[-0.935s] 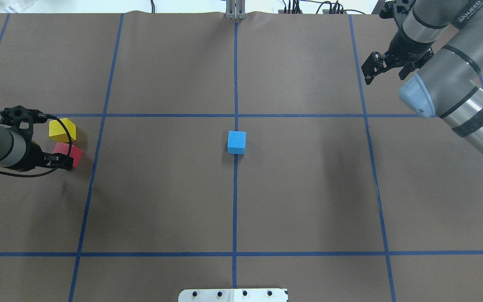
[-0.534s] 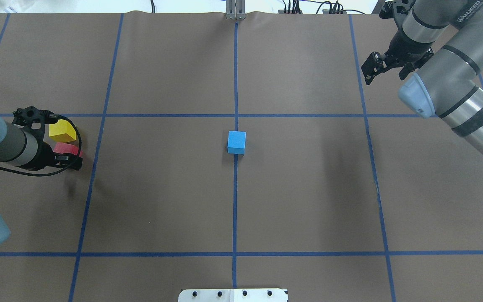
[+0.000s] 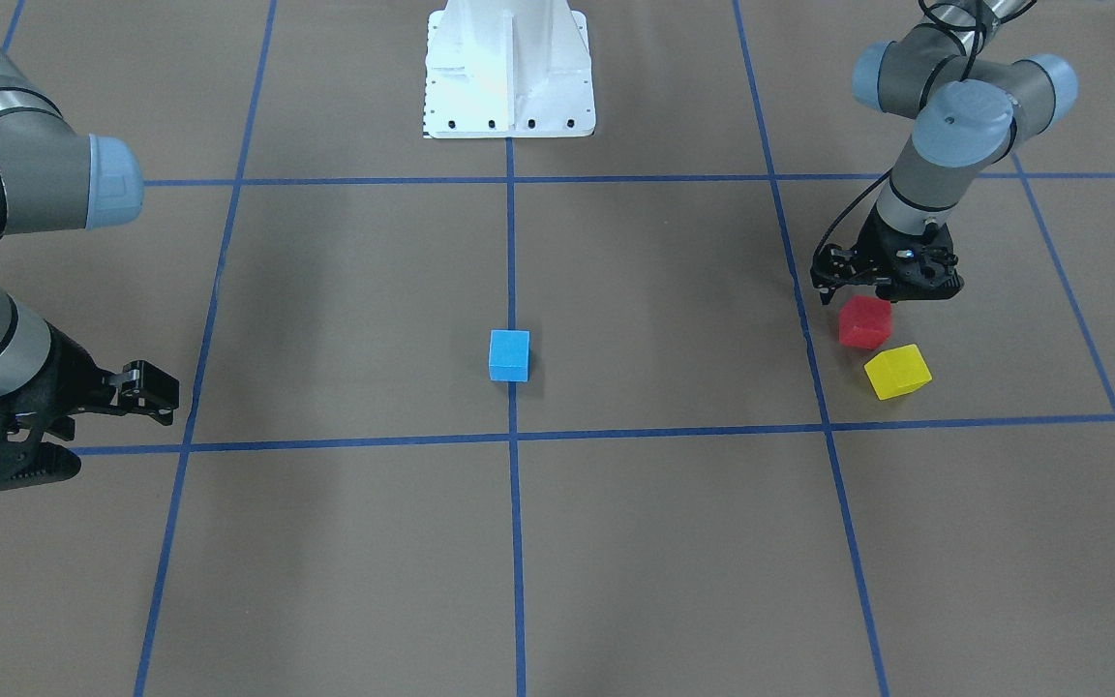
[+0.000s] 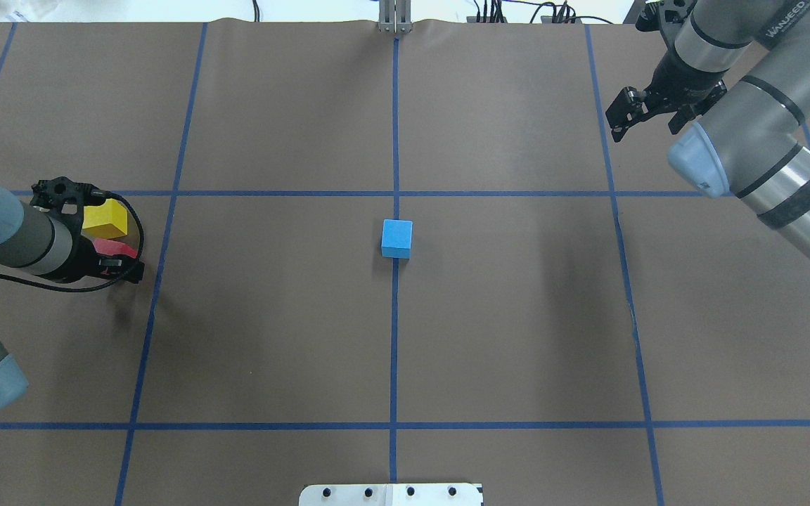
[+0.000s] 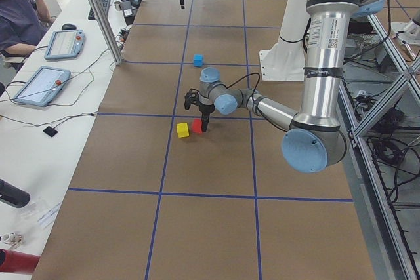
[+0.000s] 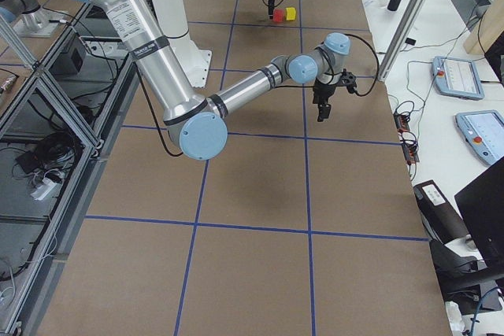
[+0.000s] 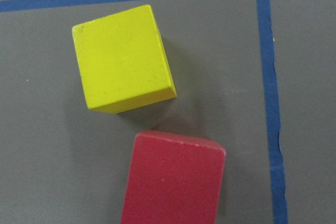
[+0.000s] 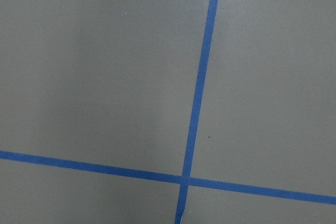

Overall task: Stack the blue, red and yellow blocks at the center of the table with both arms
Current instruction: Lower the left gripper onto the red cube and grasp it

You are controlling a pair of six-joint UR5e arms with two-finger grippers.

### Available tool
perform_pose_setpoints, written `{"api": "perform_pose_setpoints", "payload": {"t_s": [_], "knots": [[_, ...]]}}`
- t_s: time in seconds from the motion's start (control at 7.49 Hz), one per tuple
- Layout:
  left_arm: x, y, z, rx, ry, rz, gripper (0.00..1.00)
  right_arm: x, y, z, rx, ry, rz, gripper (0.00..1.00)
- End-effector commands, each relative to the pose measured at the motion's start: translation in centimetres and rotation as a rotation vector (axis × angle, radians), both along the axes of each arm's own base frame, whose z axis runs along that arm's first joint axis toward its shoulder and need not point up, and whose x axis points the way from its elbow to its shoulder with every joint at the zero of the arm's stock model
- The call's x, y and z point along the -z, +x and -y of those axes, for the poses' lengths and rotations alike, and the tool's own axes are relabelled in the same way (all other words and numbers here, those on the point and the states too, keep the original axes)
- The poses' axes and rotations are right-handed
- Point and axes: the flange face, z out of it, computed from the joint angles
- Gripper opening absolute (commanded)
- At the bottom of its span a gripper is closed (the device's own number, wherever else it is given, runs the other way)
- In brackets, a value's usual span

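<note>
Red block (image 3: 864, 322), well apart from the blue block (image 3: 509, 355): my left pincer (image 3: 885, 288) has shifted over it, wide open, so grasping looks next.

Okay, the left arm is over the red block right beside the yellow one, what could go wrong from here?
1. The yellow block sits very close to the red block, one corner nearly touching it, so a finger of the open left gripper might strike or shove it on the way down.
2. In the left wrist view the red block lies at the bottom edge, partly cut off, so a grasp from here may land off-centre and tilt it.
</note>
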Motion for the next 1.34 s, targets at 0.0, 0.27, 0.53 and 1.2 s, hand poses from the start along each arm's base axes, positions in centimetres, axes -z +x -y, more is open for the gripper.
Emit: {"api": "perform_pose_setpoints", "payload": {"t_s": [0.0,0.27,0.53,1.2], "knots": [[-0.8,0.4,0.4,-0.047,0.030,0.017,0.97,0.1,-0.1,0.0,-0.002,-0.002,0.001,0.99],[-0.1,1.3,1.2,-0.049,0.037,0.009,0.95,0.0,-0.1,0.0,-0.002,-0.003,0.000,0.99],[0.1,1.7,1.8,-0.047,0.037,0.007,0.95,0.0,0.0,0.0,-0.001,-0.001,0.000,0.99],[-0.1,0.3,2.4,-0.044,0.050,0.011,0.49,0.2,0.0,0.0,-0.004,0.000,0.002,0.99]]}}
